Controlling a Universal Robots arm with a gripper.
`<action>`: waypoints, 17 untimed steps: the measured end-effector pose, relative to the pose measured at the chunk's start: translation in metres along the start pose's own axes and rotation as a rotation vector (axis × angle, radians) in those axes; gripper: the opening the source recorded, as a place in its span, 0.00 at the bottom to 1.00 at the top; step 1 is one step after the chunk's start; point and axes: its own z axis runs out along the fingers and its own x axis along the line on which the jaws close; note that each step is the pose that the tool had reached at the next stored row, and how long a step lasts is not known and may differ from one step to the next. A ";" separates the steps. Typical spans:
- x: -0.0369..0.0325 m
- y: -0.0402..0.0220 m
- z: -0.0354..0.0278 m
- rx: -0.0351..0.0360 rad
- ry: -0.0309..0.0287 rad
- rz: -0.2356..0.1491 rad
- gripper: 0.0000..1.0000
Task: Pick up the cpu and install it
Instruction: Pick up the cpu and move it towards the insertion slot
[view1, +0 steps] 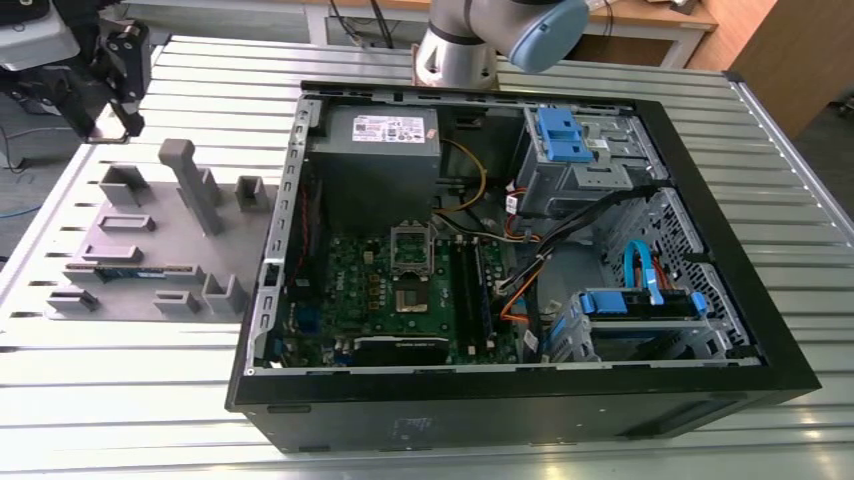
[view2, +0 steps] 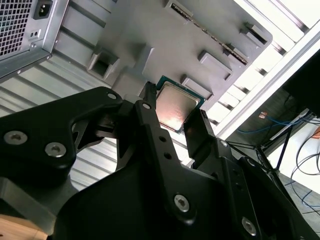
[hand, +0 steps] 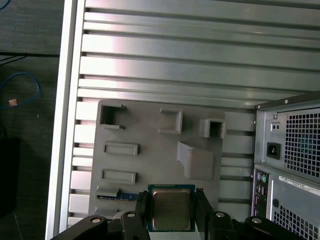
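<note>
The cpu (hand: 171, 207) is a small square chip with a shiny metal top and a green rim, held between my gripper's (hand: 171, 212) two black fingers (hand: 141, 204) in both wrist views. It hangs above the grey parts fixture (hand: 150, 130), apart from it. The second wrist view shows the cpu (view2: 176, 106) with a finger (view2: 197, 131) pressed on each side of it. In the exterior view my gripper (view1: 118, 112) is at the far left, above the table's back corner and beyond the fixture (view1: 147, 250). The open computer case (view1: 521, 400) lies toward the exterior view's right, its motherboard socket (view1: 411, 258) uncovered.
A long memory stick (view1: 127, 270) lies in a slot of the fixture, which has several raised posts. Inside the case are a grey power supply (view1: 380, 130), blue drive brackets (view1: 561, 135) and loose cables (view1: 534, 280). The slatted metal table (view1: 120, 400) ends near my gripper.
</note>
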 end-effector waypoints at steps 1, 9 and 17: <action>-0.0015 -0.0001 0.0000 0.0000 0.0000 0.000 0.47; -0.0161 -0.0006 0.0003 0.0001 0.0001 0.000 0.47; -0.0316 -0.0013 0.0007 0.0001 0.0001 0.000 0.47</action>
